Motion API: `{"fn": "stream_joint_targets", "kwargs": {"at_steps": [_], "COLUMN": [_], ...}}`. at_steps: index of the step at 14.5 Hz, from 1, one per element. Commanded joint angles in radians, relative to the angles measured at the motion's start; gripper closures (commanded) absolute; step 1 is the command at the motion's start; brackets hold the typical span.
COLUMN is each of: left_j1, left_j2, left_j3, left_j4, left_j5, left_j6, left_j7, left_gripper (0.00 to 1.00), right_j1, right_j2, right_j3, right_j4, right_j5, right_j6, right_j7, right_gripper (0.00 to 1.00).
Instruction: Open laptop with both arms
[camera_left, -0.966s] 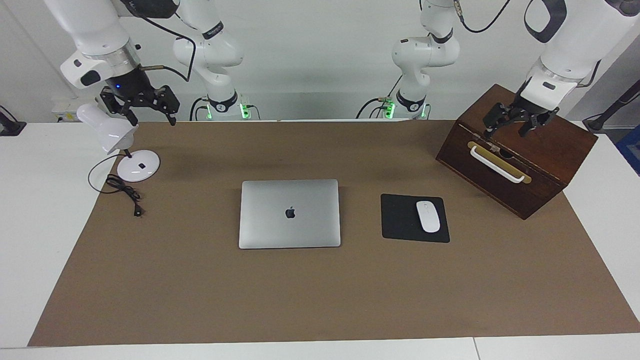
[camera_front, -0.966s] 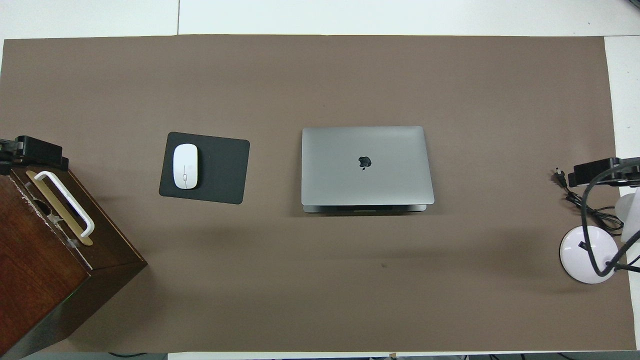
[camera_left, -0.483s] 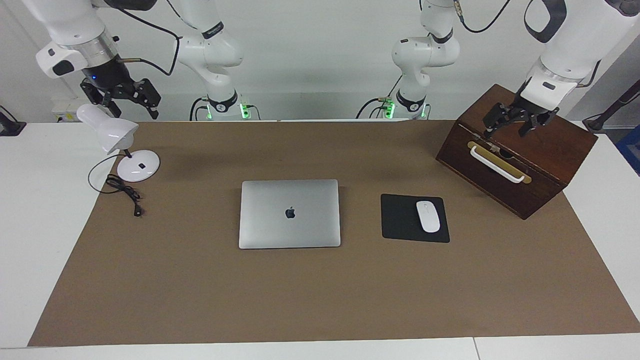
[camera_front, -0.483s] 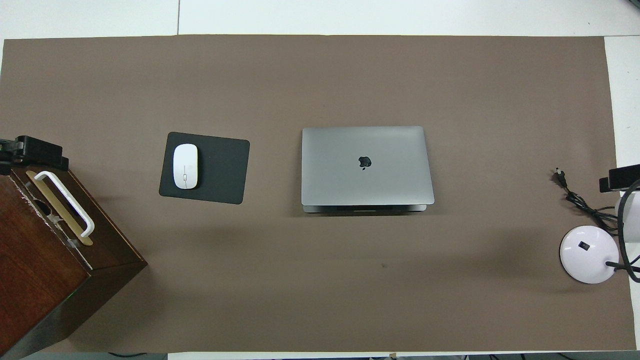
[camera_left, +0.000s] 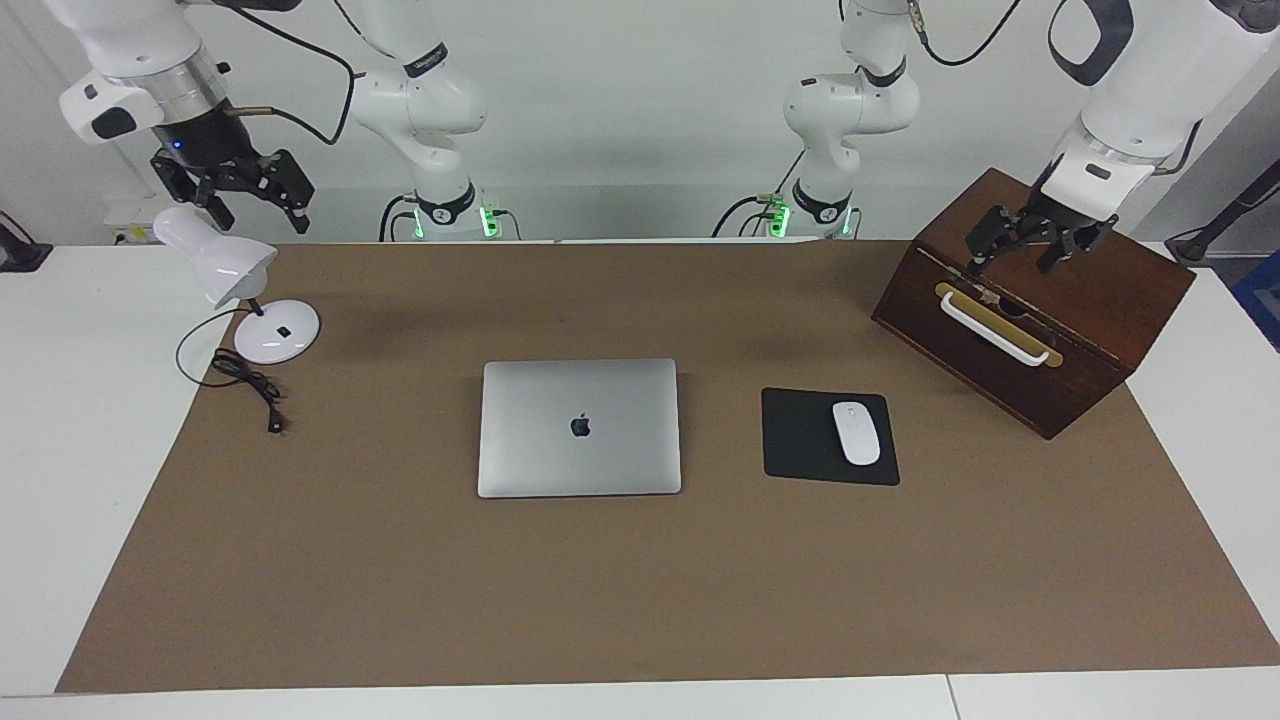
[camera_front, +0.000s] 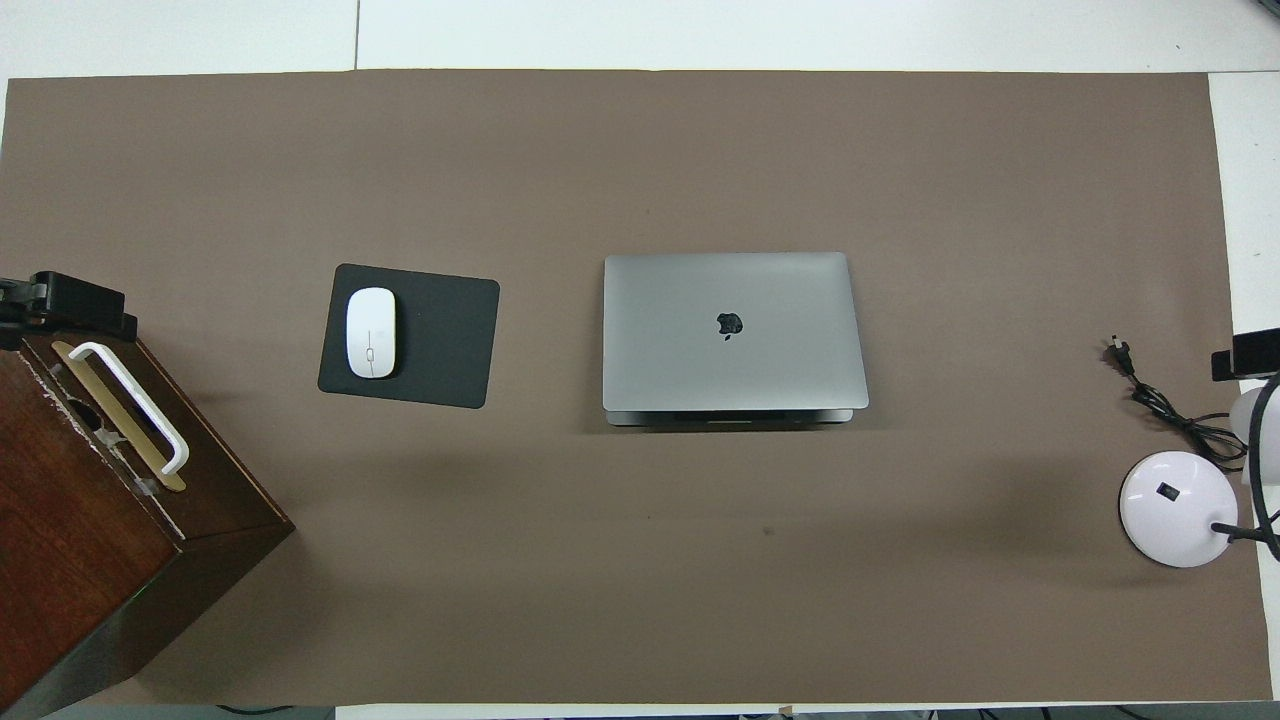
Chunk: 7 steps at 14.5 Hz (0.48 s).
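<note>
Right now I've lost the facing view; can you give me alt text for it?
A closed laptop lies mid-table, untouched. The left gripper hangs open over the wooden box, the right gripper open above the desk lamp. A mouse sits on its pad beside the laptop.

You're looking at a white table (camera_left: 60, 420) with a brown mat (camera_left: 640, 590) spread over most of it; a seam splits the tabletop (camera_front: 357, 35) at the edge farthest from the robots. You have a plain white wall (camera_left: 640, 120) at the robots' end. A white desk lamp (camera_left: 235, 290) stands on the mat toward the right arm's end, its black cord (camera_left: 245, 385) loose beside the base. A dark wooden box (camera_left: 1090, 330) with a white handle (camera_left: 995, 328) sits toward the left arm's end. Light is even, shadows soft.
</note>
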Motion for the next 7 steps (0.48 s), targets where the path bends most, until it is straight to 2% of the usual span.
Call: {"fn": "stream_joint_targets", "kwargs": {"at_steps": [1, 6, 7], "left_j1": [0.015, 0.015, 0.013], "left_j2": [-0.014, -0.022, -0.023], "left_j3": [-0.005, -0.005, -0.005], "left_j4": [-0.018, -0.039, -0.039], "left_j5": [-0.012, -0.01, -0.01], "left_j6": [0.005, 0.006, 0.005], "left_j7": [0.001, 0.006, 0.005], "left_gripper": [0.0, 0.0, 0.0], "right_j1": [-0.039, -0.05, -0.05], "right_j2": [-0.009, -0.007, -0.003], "right_j3": [0.008, 0.008, 0.008], "right_j4": [-0.008, -0.02, -0.023], "right_j5": [0.013, 0.011, 0.011], "right_j6": [0.0, 0.055, 0.07], "right_j7": [-0.02, -0.017, -0.016], "right_gripper": [0.0, 0.0, 0.03]}}
